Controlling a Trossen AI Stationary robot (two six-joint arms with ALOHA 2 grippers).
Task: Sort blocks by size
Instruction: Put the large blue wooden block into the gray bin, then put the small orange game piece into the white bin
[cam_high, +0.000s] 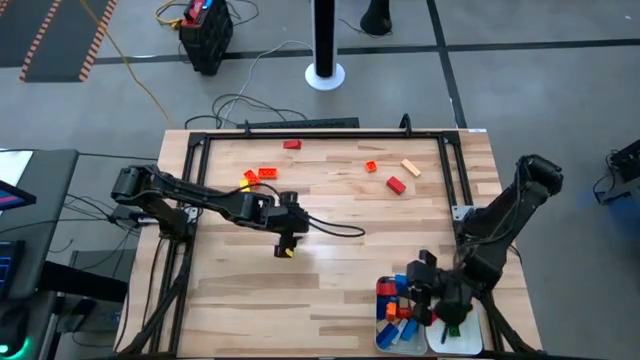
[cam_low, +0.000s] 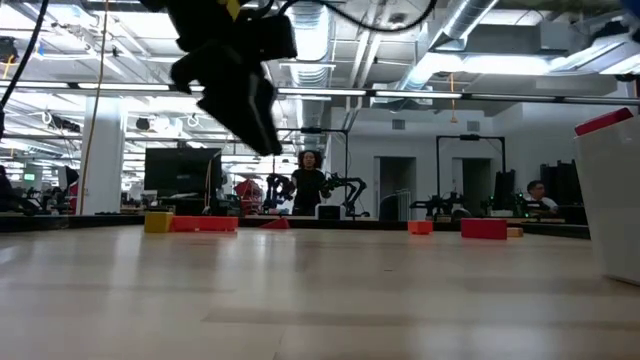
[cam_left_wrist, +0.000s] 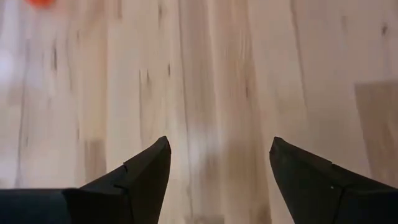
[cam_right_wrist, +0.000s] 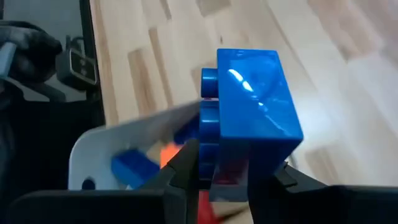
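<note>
Blocks (cam_high: 396, 184): light, stiff, slick plastic, best pinched across flat sides; right gripper (cam_right_wrist: 227, 177) holding blue block (cam_right_wrist: 252, 118) over tray (cam_high: 386, 340), left gripper (cam_left_wrist: 217, 165) wide, mid-tabletop.

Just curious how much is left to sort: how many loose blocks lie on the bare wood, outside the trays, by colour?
Red blocks: 2
Orange blocks: 3
Yellow blocks: 1
Tan blocks: 1
Total: 7, though the orange and yellow ones at the left lie bunched together and are hard to separate.
</note>
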